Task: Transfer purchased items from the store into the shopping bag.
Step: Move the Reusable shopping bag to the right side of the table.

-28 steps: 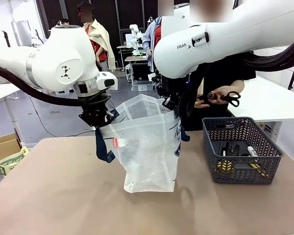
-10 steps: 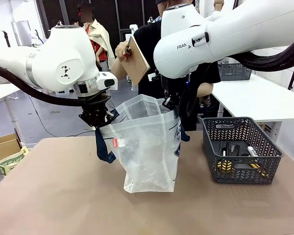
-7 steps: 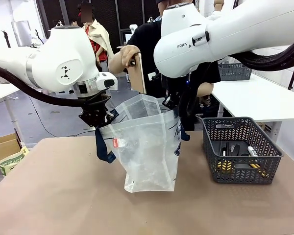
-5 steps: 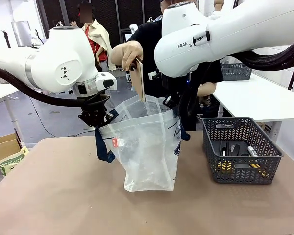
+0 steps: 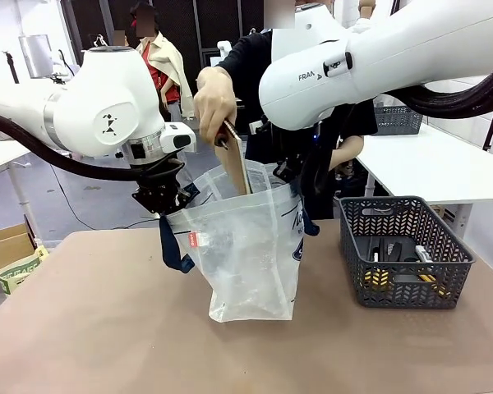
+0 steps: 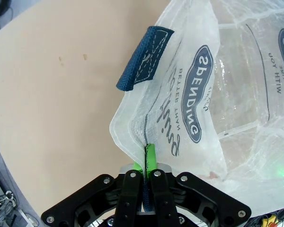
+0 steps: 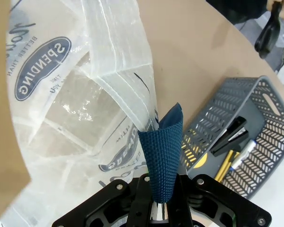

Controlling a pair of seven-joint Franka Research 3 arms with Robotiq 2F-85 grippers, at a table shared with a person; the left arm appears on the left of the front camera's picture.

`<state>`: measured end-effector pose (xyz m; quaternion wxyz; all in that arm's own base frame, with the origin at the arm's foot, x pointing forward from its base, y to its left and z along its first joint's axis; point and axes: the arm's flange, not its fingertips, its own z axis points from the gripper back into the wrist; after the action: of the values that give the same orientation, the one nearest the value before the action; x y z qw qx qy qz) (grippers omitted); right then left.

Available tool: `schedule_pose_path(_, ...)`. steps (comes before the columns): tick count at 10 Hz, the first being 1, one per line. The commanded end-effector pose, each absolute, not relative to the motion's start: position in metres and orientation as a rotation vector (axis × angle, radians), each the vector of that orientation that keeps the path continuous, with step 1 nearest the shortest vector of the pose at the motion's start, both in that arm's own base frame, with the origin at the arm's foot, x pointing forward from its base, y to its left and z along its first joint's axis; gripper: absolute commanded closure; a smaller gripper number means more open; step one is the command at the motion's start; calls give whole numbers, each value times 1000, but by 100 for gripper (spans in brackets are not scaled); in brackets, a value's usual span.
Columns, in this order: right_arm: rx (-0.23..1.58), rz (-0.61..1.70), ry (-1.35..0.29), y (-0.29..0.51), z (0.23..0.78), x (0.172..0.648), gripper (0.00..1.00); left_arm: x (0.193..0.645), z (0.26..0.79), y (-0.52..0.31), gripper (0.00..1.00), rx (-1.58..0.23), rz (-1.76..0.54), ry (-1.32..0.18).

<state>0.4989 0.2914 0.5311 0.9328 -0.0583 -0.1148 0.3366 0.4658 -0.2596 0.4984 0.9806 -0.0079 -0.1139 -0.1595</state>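
The shopping bag (image 5: 251, 246), translucent white with navy straps and an oval logo (image 6: 201, 94), hangs open between both grippers. My left gripper (image 5: 162, 199) (image 6: 146, 153) is shut on the bag's rim, with green pads (image 6: 151, 153) pinching the plastic edge. My right gripper (image 5: 287, 171) (image 7: 162, 189) is shut on a navy strap (image 7: 163, 142). A person's hand (image 5: 214, 98) holds a flat tan item (image 5: 235, 160) (image 7: 4, 118), its lower end inside the bag's mouth. The dark grey slotted basket (image 5: 407, 215) (image 7: 267, 123) stands right of the bag with black and yellow items (image 5: 394, 263) inside.
The brown table (image 5: 99, 328) has free room in front of and left of the bag. A cardboard box (image 5: 4, 246) with a green-printed carton sits off the table's left edge. A white table (image 5: 427, 164) stands behind the basket.
The person's hand has brought the flat tan item from up behind the bag down into its mouth. Both grippers and the bag have stayed put.
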Motion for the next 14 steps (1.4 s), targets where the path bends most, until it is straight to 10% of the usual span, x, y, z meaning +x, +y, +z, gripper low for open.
schedule_pose_path(1,-119,688,-235,291,531,499,100,466,500,-259,100,-15,-315,-234)
schedule_pose_path(14,-119,688,-235,291,531,499,100,466,500,-259,100,-15,-315,-234)
